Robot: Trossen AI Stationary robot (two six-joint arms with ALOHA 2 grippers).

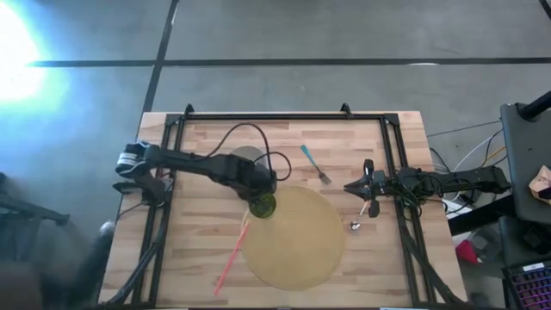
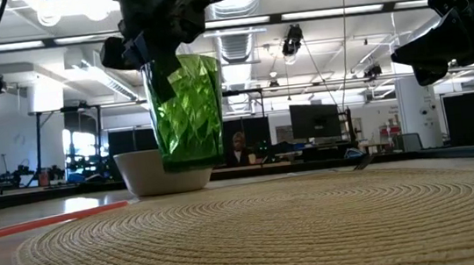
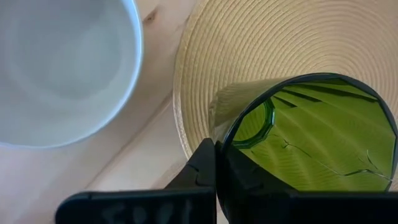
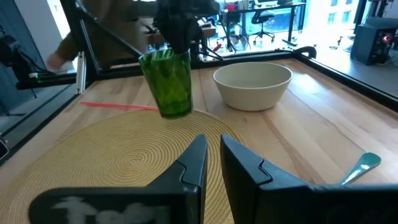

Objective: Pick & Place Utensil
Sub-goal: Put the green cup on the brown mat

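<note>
A teal-handled fork (image 1: 315,165) lies flat on the wooden table beyond the round woven mat (image 1: 297,250); its handle end (image 4: 364,165) shows in the right wrist view. My left gripper (image 1: 261,200) is shut on a green ribbed glass cup (image 2: 186,111) over the mat's left far edge. A white bowl (image 4: 252,84) stands just behind the cup. My right gripper (image 1: 349,185) hovers to the right of the mat, shut and empty (image 4: 213,142), pointing toward the cup. My left gripper holds the cup by its rim (image 3: 219,144), one finger (image 3: 200,167) outside the wall and the other inside the cup. The fingers come from above, pointing down. The cup (image 4: 168,84) hangs slightly tilted below them, its base a little above the mat's edge.
A red straw (image 1: 231,257) lies on the table, crossing the mat's left edge. Small objects (image 1: 360,217) lie near my right gripper. A black metal frame (image 1: 284,114) runs along the table's far, left and right sides. The mat's middle (image 2: 273,226) is bare.
</note>
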